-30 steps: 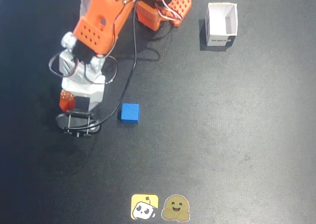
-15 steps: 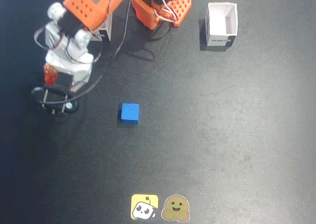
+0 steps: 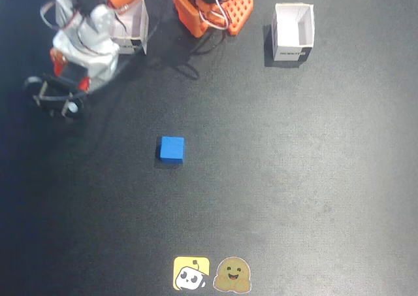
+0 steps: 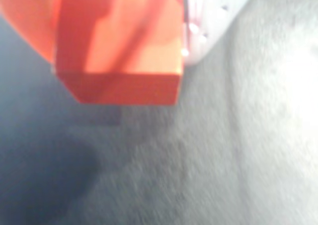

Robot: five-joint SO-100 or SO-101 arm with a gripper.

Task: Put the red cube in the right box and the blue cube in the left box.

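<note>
My gripper [image 3: 68,74] is at the upper left of the fixed view, shut on the red cube [image 3: 58,59], which is mostly hidden there by the white wrist. The wrist view shows the red cube [image 4: 124,51] filling the top, lifted above the mat between an orange finger and a white finger [image 4: 203,31]. The blue cube [image 3: 172,149] lies alone on the black mat, well right of and below the gripper. One white box [image 3: 132,29] stands just right of the gripper, partly covered by the arm. The other white box [image 3: 293,31] stands open at the upper right.
The arm's orange base [image 3: 212,8] sits at the top centre between the two boxes, with cables trailing from it. Two stickers [image 3: 212,274] lie at the bottom edge. Black mat [image 3: 294,178] covers the whole surface.
The gripper has carried the red cube up and to the left in the fixed view, away from the blue cube and toward the box on the left. The blue cube has not moved.
</note>
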